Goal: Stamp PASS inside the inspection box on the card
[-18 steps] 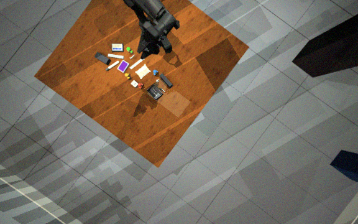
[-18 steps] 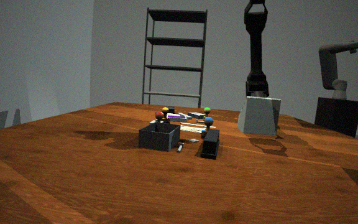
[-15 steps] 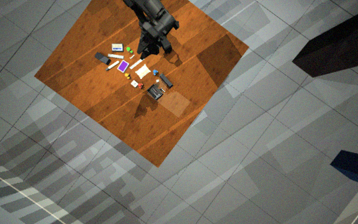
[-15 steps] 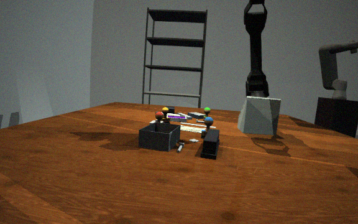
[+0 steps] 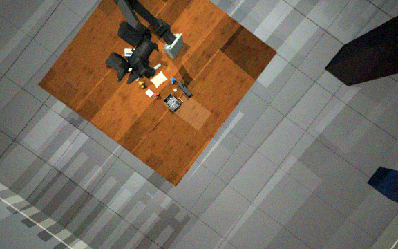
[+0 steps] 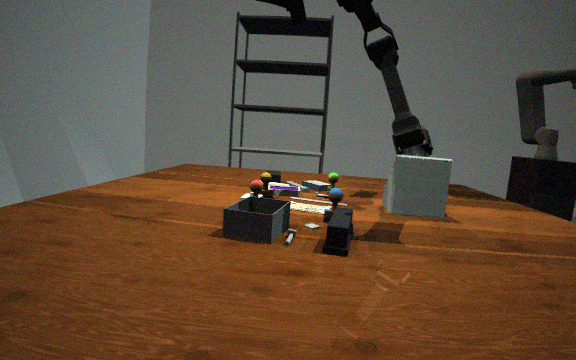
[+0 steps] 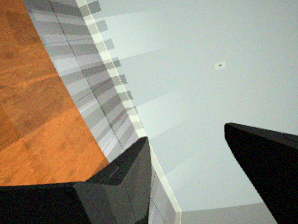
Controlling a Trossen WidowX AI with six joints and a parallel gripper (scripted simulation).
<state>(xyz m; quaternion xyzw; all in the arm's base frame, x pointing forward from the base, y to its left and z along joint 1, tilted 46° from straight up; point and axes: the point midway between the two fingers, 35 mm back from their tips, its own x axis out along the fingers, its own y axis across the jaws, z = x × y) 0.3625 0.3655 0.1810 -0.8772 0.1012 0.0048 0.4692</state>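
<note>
Four knob-handled stamps stand on the wooden worktop [image 6: 118,280]: one red [image 6: 256,186], one yellow [image 6: 266,176], one green [image 6: 333,177] and one blue [image 6: 336,194]. I cannot read any lettering on them from here, so I cannot tell which one is the PASS stamp; all four sit among the small things at the middle of the worktop, none lifted.

There is one pale card [image 5: 159,79] lying flat, one open dark box [image 6: 256,219] nearest me, one black block [image 6: 339,231] beside it, and one purple-topped pad [image 6: 284,188] behind. No writing on any of them is legible.

One arm [image 6: 398,95] rises from a grey pedestal block [image 6: 418,185] and bends high over the worktop, out of sight at the top. Its claw [image 7: 189,189] is about half open, holding nothing, two dark fingers pointing out past the worktop's edge toward the pale wall.

A metal shelf unit [image 6: 234,90] stands by the wall.
</note>
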